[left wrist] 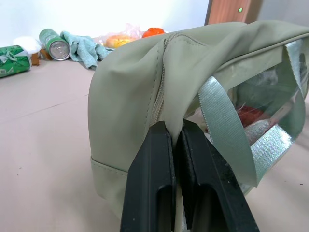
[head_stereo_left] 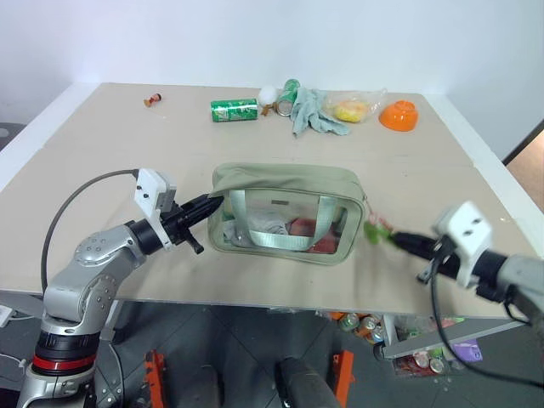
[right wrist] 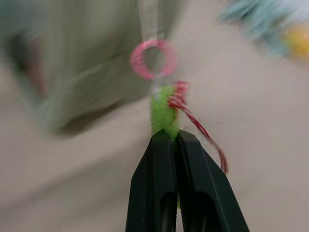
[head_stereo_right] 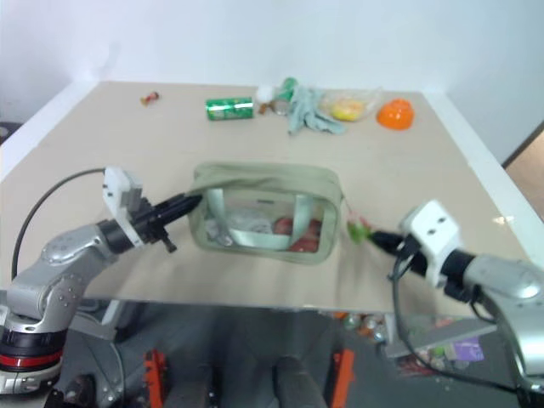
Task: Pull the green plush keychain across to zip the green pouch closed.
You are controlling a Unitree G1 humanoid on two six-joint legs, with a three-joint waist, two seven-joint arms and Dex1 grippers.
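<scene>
Right, the pouch (head_stereo_left: 289, 212) sits mid-frame on the table (head_stereo_left: 110, 161), near its front edge, and both arms are on it. At centre-left the left gripper (head_stereo_left: 211, 202) is clamped on a fold of fabric at the pouch's left end; the left wrist view has both black fingers (left wrist: 149, 179) pressed together on the cloth right beside the zipper seam, anchoring the bag. Over at centre-right, the right gripper (head_stereo_left: 393, 238) has its jaws pinched on the keychain (right wrist: 163, 116), that lime plush just off the pouch's right end, with its red-pink cord (right wrist: 154, 59) looping up toward the bag. From the head views the top of the pouch looks flat and drawn together along its length, so my read is the pull is at or near its finish, with the charm already carried out past the right end; whether the slider is fully home I cannot tell, as it is too small to make out. If any gap is left, the next move calls for a steady pull further right along the zipper line while the left keeps its hold, so the bag does not slide with it. Otherwise, both grips let go. Up at the top of the frame, well apart, lie a can (head_stereo_left: 235, 109), a glove (head_stereo_left: 313, 110) and an orange bowl (head_stereo_left: 399, 115), all out of play.
</scene>
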